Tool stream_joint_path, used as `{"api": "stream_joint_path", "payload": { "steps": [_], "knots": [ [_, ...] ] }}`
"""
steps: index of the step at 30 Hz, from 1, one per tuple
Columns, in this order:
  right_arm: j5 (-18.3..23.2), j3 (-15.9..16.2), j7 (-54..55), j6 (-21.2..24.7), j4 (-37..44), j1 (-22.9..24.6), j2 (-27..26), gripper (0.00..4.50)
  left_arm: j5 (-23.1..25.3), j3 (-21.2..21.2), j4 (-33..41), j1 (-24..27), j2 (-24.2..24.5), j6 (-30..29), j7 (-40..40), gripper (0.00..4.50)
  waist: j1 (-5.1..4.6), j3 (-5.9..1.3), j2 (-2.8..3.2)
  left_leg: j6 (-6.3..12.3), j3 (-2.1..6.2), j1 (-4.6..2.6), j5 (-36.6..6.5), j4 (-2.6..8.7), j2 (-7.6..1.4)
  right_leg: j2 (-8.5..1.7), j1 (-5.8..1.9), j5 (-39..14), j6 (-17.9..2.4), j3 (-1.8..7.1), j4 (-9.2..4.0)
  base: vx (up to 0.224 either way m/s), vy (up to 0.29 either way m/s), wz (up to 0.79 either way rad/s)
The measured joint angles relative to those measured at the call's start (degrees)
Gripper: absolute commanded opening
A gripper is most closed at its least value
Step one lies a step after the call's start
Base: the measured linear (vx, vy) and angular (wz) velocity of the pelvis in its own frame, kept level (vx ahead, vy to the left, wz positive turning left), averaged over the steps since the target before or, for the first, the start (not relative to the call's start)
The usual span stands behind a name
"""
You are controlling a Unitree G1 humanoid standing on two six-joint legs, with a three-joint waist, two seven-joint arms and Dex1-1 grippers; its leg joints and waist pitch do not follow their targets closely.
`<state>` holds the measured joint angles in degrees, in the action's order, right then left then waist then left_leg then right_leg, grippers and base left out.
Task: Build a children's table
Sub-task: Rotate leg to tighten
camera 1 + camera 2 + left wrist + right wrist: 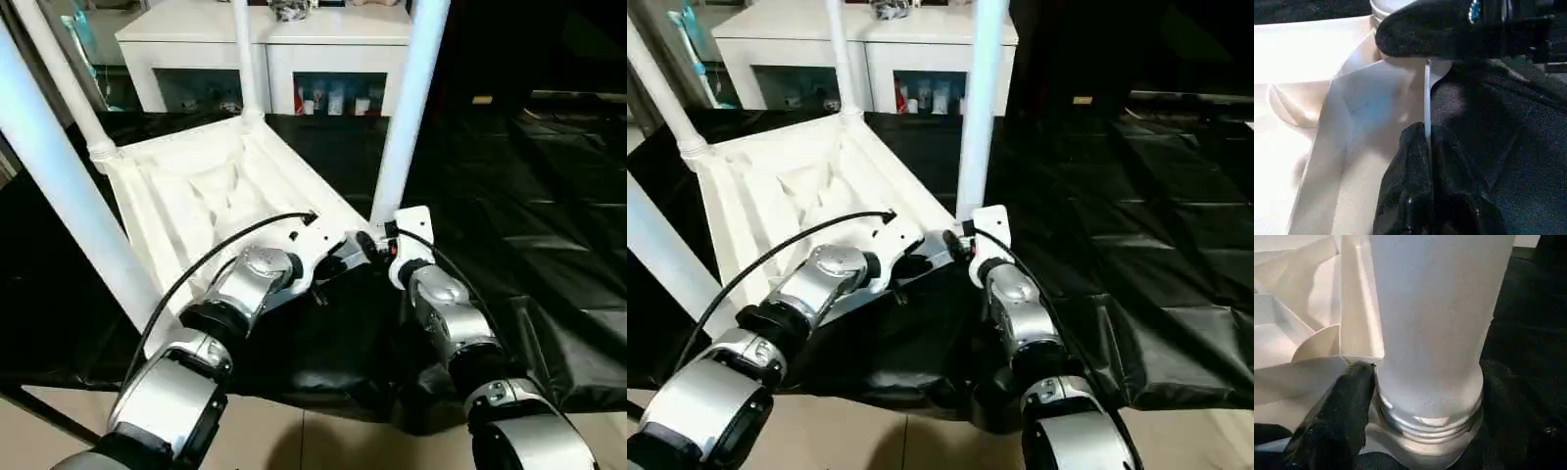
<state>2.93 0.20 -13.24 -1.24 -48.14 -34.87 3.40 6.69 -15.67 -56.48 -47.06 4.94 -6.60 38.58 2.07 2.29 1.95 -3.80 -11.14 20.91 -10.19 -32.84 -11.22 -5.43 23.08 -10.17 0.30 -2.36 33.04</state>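
The table top [211, 196] lies upside down on a black sheet [529, 225], ribbed underside up, with four white legs rising from its corners. One leg [407, 108] stands in the near right corner socket; another [59, 186] rises at the near left, and two more stand at the far corners, one at the far left [69, 83] and one at the far right [245, 59].

My left gripper [1427, 142] is pressed closed on the thin rim of the top, at its near edge close to the right corner; the white edge runs between the two black fingers [1405, 181].

My right gripper [1425, 396] sits at the base of the near right leg, its jaws spread either side of the tube just above the socket collar. One black finger [1339, 416] lies against the leg's left side; whether the grip bears on the leg I cannot tell.

Beyond the sheet stands a white cabinet [265, 39] with small items behind its glass.
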Motion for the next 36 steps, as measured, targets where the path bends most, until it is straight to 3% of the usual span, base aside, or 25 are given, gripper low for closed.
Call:
{"api": "stream_joint_path", "payload": {
  "steps": [3,5,8,14,25,31,34,36],
  "knots": [
    [-0.08,0.33,-3.74,-0.63,1.51,1.64,2.11,3.99,0.47,-0.65,1.51,0.57,0.77,0.66,1.48,0.0,0.14,0.0,0.0,0.0,0.0,0.03,0.0,0.1,0.0,0.01,0.02,0.03,-0.03,0.0,0.02,0.0,0.0,0.0],
    [-0.09,0.79,-6.37,-0.71,2.61,2.46,3.44,3.99,0.73,-1.08,2.73,1.07,1.42,0.95,2.96,0.0,0.19,0.0,0.01,-0.01,0.0,0.05,0.01,0.12,0.0,0.01,0.04,0.35,-0.12,0.0,0.02,0.0,0.0,0.0],
    [1.01,2.09,-15.18,-1.68,5.82,4.82,8.93,4.4,0.67,-1.68,5.89,2.76,3.46,2.12,7.02,0.0,0.62,0.03,0.08,-0.01,-0.03,0.08,0.01,0.16,0.0,0.0,0.05,0.82,-0.4,0.02,0.04,0.0,0.0,0.0],
    [4.06,3.48,-33.23,-2.11,12.7,8.66,17.0,4.48,-1.11,-1.97,11.03,6.4,9.11,5.48,16.57,0.0,0.97,-0.02,0.3,0.05,-0.06,0.18,0.05,0.3,-0.35,0.25,0.12,0.55,0.06,-0.16,0.06,0.011,-0.003,0.0],
    [6.66,5.81,-45.74,-2.14,17.03,10.23,19.73,4.48,-3.79,-3.06,21.92,12.61,14.61,5.26,27.04,0.0,2.81,0.07,0.43,0.14,-0.33,0.37,0.07,-0.03,-0.47,0.16,0.23,0.33,-0.12,-0.21,0.09,0.0,0.0,0.0],
    [6.56,6.96,-47.0,-2.14,16.87,10.09,19.5,4.48,-4.19,-3.33,23.03,13.13,14.85,4.63,28.39,0.0,3.12,0.07,0.42,0.07,-0.33,0.38,0.05,-0.06,-0.48,0.15,0.23,0.34,-0.12,-0.22,0.15,0.0,0.0,0.0],
    [6.55,7.06,-47.46,-2.14,16.51,9.88,19.47,4.32,-4.21,-3.32,23.3,13.15,14.86,4.18,28.46,0.0,3.1,0.07,0.41,0.08,-0.34,0.4,0.05,-0.12,-0.48,0.15,0.23,0.34,-0.12,-0.22,0.16,0.0,0.0,0.0],
    [6.54,7.07,-47.95,-2.13,16.39,9.79,19.46,3.98,-4.21,-3.34,23.66,13.24,14.85,3.88,28.46,0.0,3.1,0.08,0.41,0.1,-0.33,0.42,0.05,-0.14,-0.48,0.15,0.23,0.34,-0.12,-0.23,0.16,0.0,0.0,0.0]
  ]
}}
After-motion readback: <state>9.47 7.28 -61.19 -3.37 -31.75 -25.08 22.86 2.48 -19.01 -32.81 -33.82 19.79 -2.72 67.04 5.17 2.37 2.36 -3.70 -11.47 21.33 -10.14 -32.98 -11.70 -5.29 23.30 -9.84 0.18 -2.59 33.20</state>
